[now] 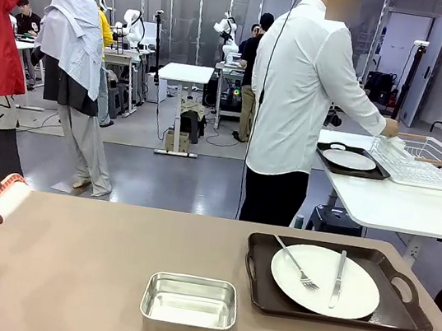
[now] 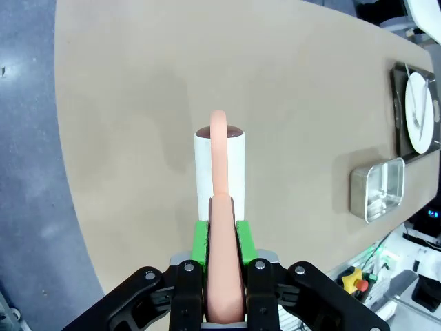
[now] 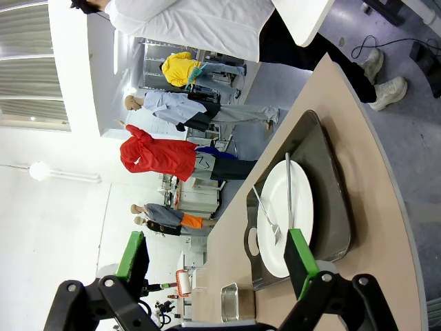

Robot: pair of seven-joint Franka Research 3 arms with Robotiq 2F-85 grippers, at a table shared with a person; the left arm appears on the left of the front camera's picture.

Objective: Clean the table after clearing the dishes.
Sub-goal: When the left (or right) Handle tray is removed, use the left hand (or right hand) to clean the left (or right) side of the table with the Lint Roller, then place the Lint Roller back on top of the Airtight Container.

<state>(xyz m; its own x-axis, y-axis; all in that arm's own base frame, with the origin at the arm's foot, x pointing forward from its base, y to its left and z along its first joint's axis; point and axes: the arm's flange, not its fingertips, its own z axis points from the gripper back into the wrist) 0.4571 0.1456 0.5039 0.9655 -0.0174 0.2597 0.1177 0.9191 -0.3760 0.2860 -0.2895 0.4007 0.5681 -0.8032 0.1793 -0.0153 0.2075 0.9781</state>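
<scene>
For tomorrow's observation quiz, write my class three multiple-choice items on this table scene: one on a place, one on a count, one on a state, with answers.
1. Where is the tin relative to the tray?
A) on it
B) right of it
C) left of it, nearer the camera

2. How many pieces of cutlery lie on the plate?
A) one
B) two
C) four

3. What state is the left gripper in?
A) shut on the lint roller
B) open, holding nothing
C) resting inside the tin

Answers:
1 C: the tin stands apart from the tray's left end.
2 B: a fork and a knife.
3 A: its green pads clamp the roller's pink handle.
</scene>
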